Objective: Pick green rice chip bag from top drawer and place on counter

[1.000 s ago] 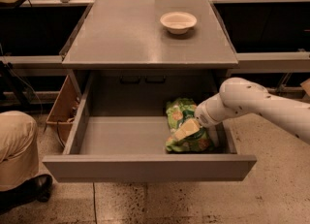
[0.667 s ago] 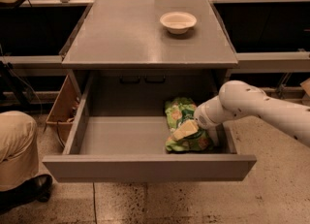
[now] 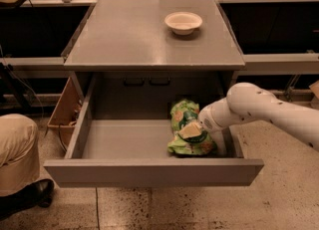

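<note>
The green rice chip bag (image 3: 185, 133) lies on the floor of the open top drawer (image 3: 149, 172), at its right side near the right wall. My gripper (image 3: 191, 130) reaches in from the right on a white arm (image 3: 259, 109) and sits over the right part of the bag. The bag rests on the drawer floor. The grey counter (image 3: 129, 35) is directly above the drawer.
A small white bowl (image 3: 183, 22) stands on the counter at the back right. A brown wooden box (image 3: 65, 109) sits on the floor left of the drawer. A person's knee and shoe (image 3: 20, 164) are at the lower left. Tan benchtops run along the back.
The arm has edged very slightly to the left over the bag. The bag has shifted a little.
</note>
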